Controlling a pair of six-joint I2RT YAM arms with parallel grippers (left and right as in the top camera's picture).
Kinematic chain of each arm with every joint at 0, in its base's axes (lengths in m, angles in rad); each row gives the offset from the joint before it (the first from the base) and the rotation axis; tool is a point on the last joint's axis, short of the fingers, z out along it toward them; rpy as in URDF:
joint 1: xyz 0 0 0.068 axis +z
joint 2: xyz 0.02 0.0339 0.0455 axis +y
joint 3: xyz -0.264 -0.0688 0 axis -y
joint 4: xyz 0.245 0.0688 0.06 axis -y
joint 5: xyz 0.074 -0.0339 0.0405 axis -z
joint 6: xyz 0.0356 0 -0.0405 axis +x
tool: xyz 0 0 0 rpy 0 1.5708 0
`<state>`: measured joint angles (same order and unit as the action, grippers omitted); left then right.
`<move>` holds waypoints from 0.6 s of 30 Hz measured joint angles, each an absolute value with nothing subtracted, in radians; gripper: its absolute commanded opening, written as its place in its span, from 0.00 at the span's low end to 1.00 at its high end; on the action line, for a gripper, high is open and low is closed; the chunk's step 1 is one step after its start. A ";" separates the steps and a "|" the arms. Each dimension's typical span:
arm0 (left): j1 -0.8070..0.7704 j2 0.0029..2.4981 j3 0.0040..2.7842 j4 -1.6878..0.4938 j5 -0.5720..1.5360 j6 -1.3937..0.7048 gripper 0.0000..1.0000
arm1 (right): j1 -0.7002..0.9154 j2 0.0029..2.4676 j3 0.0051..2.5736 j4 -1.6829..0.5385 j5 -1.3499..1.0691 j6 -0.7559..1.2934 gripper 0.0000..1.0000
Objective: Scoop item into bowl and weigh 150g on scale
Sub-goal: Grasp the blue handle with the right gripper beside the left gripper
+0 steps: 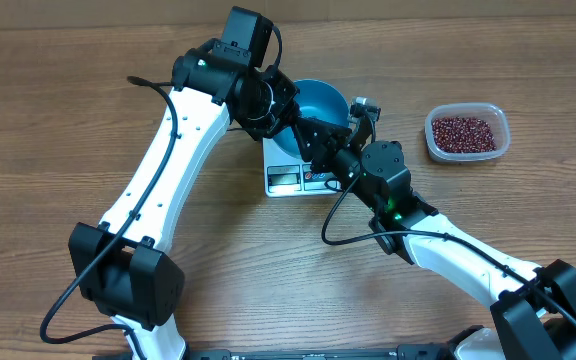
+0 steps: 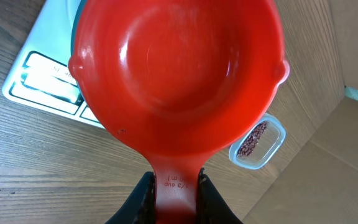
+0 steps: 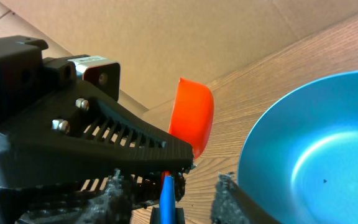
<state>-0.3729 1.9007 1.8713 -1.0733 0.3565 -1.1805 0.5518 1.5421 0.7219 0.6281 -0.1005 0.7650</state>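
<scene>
**Red scoop held over the scale, beans in their tub at far right**

Overhead view, a wood-grain tabletop (image 1: pixel 68 120). My left arm rises from the lower left of the frame and bends toward the upper centre. There my left gripper (image 2: pixel 176 193) is clamped narrowly on the handle of a red measuring scoop (image 2: pixel 179 74). In the left wrist view the scoop's round cup fills most of the frame, its glossy red inside facing the camera.

Under the scoop, in the centre of the overhead frame, lies the white scale (image 1: pixel 288 178), its display along the front edge. The blue bowl (image 1: pixel 323 100) sits on the scale's far part, partly hidden by my left arm.

My right arm enters from the lower right corner and reaches up to the bowl's right side. In the right wrist view the fingers of my right gripper (image 3: pixel 169 193) stand partly apart at the bottom edge. A thin blue strip shows between them; I cannot tell what it is. The bowl's rim is just beside the right-hand finger.

At far right, well apart from the scale, stands a clear plastic tub (image 1: pixel 501 125) holding the red-brown beans (image 1: pixel 463 132).
</scene>
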 measured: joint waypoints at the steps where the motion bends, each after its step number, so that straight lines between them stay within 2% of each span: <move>1: -0.373 1.901 1.871 -1.073 0.356 -1.180 0.09 | 0.552 1.542 0.722 0.628 -0.101 0.765 0.37; 10: -0.373 1.901 1.871 -1.074 0.356 -1.180 0.09 | 0.552 1.542 0.722 0.625 -0.104 0.765 0.23; 18: -0.373 1.901 1.871 -1.076 0.356 -1.180 0.09 | 0.551 1.542 0.725 0.618 -0.125 0.766 0.17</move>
